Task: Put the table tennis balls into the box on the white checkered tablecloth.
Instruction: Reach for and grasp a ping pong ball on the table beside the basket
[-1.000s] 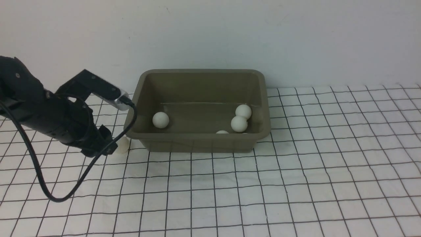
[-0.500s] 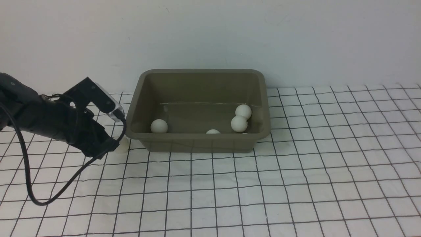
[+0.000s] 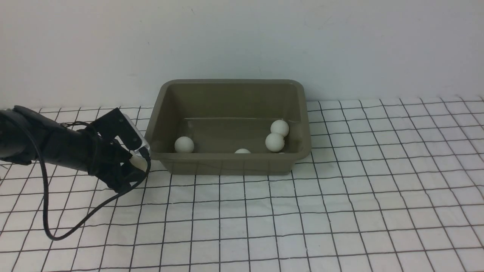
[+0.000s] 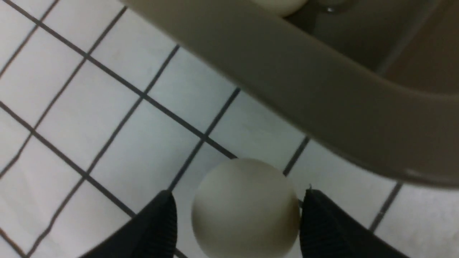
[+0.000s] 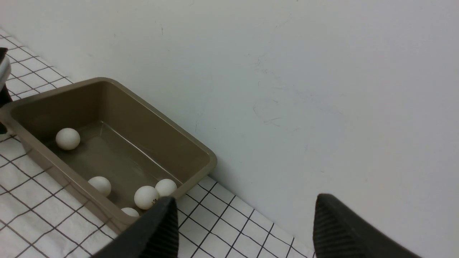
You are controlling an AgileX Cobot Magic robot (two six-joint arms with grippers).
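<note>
straddling: last ball (image 4: pixel 245 209) is flanked by the parted left hand (image 3: pixel 133 164), ungrasped
right hand (image 5: pixel 244 229): parted, empty
risk: ball is nudged against box (image 3: pixel 227 166) wall

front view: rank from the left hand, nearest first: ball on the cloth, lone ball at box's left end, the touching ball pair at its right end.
From the left hand:
1. Ball on the cloth, between its fingers.
2. Lone ball, box's left end.
3. Ball pair, box's right end.

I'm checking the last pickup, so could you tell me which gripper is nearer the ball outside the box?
Left. The left gripper straddles the ball; the right gripper hangs well away, beyond the box.
</note>
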